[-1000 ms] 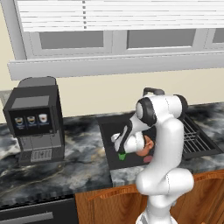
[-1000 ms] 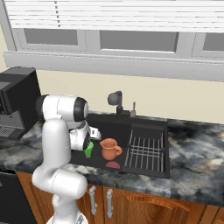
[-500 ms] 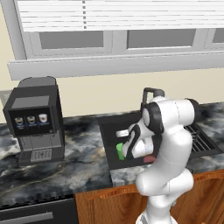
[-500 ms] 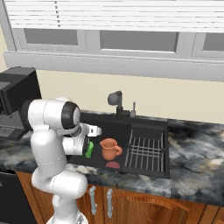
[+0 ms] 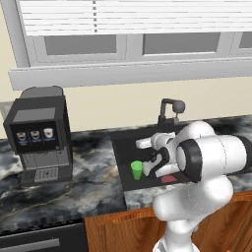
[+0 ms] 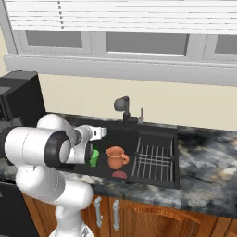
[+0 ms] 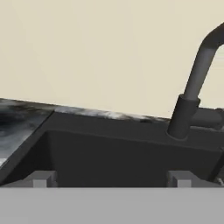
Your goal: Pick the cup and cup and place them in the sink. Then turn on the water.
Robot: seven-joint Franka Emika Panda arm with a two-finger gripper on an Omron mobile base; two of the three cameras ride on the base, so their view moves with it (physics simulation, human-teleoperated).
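Observation:
A plain green cup stands upright at the left end of the black sink. My gripper hangs above the basin, higher than the cup. It is open, its fingertips wide apart with nothing between them. The hand looks level at the sink's back wall and the black faucet. No water runs. A low reddish shape lies by the sink's front wall; I cannot tell whether it is the other cup.
A terracotta-brown jug with a handle stands mid-sink, right of the green cup. The ribbed wire rack takes up the sink's right part. A black coffee machine stands on the marble counter to the left. The arm's bulky elbow looms over the sink's front.
The hand has tilted up from pointing down at the green cup to looking level at the faucet. The arm's elbow has swung toward the cameras. The green cup stays where it was.

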